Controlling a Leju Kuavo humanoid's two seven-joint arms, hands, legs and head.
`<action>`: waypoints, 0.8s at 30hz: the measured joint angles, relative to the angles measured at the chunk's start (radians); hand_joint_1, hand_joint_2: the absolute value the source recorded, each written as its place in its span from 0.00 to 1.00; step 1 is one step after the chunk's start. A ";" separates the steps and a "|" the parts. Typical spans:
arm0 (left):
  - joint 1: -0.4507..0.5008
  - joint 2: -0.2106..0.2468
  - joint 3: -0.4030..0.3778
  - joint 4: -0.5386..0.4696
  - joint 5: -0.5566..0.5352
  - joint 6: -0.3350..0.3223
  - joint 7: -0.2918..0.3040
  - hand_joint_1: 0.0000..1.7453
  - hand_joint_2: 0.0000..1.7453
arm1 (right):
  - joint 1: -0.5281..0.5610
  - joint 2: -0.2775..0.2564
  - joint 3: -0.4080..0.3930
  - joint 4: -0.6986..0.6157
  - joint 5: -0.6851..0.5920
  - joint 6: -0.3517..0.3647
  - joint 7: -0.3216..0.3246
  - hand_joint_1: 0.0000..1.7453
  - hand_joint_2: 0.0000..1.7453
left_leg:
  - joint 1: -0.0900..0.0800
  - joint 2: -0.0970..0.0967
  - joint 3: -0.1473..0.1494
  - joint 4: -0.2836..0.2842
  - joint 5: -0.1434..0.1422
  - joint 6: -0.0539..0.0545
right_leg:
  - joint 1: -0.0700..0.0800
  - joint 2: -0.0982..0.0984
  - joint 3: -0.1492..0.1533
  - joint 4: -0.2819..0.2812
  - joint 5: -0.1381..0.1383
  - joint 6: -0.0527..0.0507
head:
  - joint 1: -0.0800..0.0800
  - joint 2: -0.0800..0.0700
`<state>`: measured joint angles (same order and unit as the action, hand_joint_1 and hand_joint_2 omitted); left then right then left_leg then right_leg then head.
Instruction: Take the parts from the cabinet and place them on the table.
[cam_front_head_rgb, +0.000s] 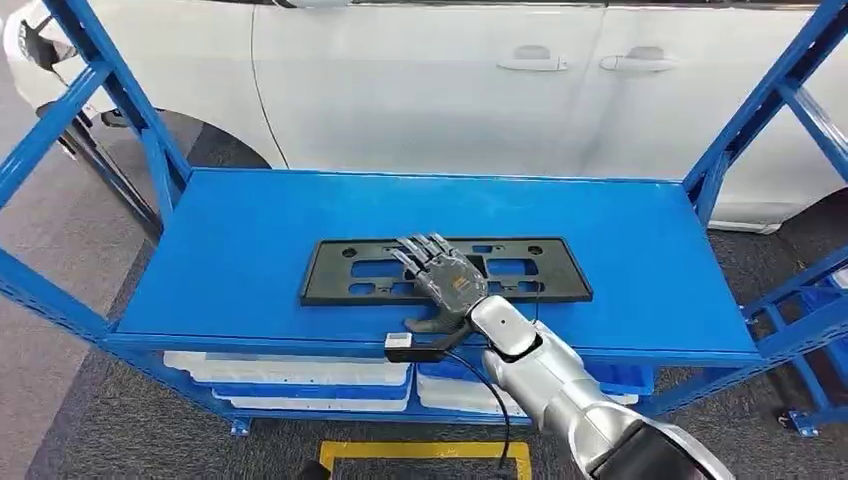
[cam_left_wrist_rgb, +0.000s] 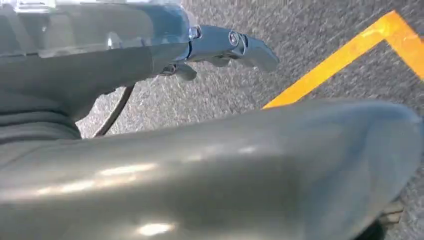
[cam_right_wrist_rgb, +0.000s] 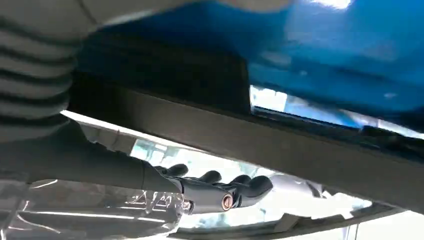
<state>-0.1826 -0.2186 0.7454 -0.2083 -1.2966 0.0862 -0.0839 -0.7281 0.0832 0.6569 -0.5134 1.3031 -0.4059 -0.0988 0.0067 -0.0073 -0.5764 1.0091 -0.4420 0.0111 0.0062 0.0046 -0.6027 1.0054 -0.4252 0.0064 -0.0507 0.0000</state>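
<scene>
A long black plate-frame part (cam_front_head_rgb: 545, 283) with cut-out holes is held in my right hand just above the blue cabinet shelf (cam_front_head_rgb: 250, 230), near its front edge. My right hand (cam_front_head_rgb: 445, 278) lies palm-down on the middle of the part, fingers spread across it and the thumb out by the part's near edge. In the right wrist view the part (cam_right_wrist_rgb: 280, 145) is a dark bar against the blue shelf, and the right hand (cam_right_wrist_rgb: 200, 192) holds it between the thumb and the fingers. My left hand (cam_left_wrist_rgb: 150, 55) hangs over the grey floor, holding nothing.
A white car (cam_front_head_rgb: 450, 80) stands right behind the cabinet. Blue uprights (cam_front_head_rgb: 150, 130) frame the shelf on both sides. White and blue bins (cam_front_head_rgb: 300, 375) sit on the lower level. Yellow floor tape (cam_front_head_rgb: 425, 452) marks the carpet in front.
</scene>
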 joint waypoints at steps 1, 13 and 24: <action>0.000 0.000 0.000 0.000 0.000 0.000 0.000 0.00 0.00 | -0.001 0.000 -0.001 0.007 0.000 -0.002 0.000 0.00 1.00 | 0.002 0.000 0.002 -0.004 0.001 -0.005 | 0.001 0.000 0.000 0.001 -0.001 -0.004 | 0.000 0.000; 0.001 0.000 0.000 0.000 0.010 0.003 -0.016 0.00 0.00 | -0.023 0.013 -0.014 0.038 0.024 -0.039 0.025 0.00 1.00 | 0.008 0.003 -0.002 0.013 -0.008 -0.027 | -0.007 0.001 0.009 0.000 -0.004 -0.011 | 0.000 0.000; -0.001 0.000 0.000 0.000 0.012 0.005 -0.027 0.00 0.00 | -0.019 0.005 -0.029 0.053 0.081 -0.035 0.089 0.99 1.00 | 0.002 0.003 -0.012 0.002 0.010 0.022 | -0.013 0.000 -0.145 0.325 -0.145 0.031 | 0.000 0.000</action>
<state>-0.1834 -0.2186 0.7458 -0.2083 -1.2848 0.0908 -0.1106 -0.7472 0.0881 0.6283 -0.4604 1.3836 -0.4410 -0.0103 0.0091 -0.0044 -0.5887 1.0109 -0.4316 0.0332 -0.0072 0.0042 -0.7479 1.3299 -0.5703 0.0377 -0.0504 0.0000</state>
